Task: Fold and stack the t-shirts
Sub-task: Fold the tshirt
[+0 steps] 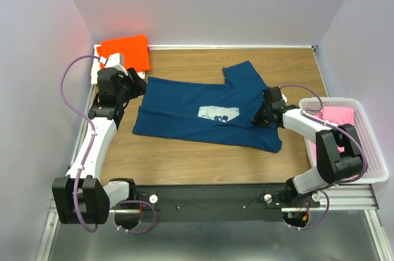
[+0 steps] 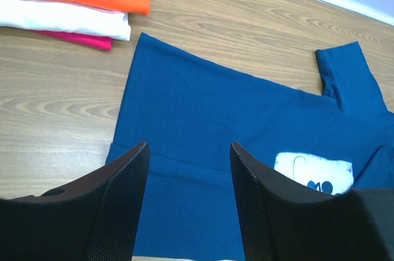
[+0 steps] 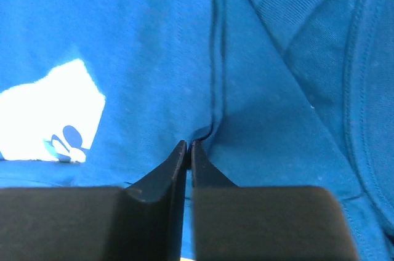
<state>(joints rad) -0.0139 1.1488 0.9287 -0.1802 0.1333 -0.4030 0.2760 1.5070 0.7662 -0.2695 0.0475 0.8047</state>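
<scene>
Tabletop [image 1: 203,162] | navy tee [image 1: 184,110] flat, corner near stack [image 1: 126,52] | right fingers [image 3: 160,193] pinching its fold

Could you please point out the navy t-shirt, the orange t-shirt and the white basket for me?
navy t-shirt [image 1: 175,113]: top external view, body left of the print.
orange t-shirt [image 1: 126,52]: top external view, middle of folded top.
white basket [image 1: 329,100]: top external view, far rim.
</scene>
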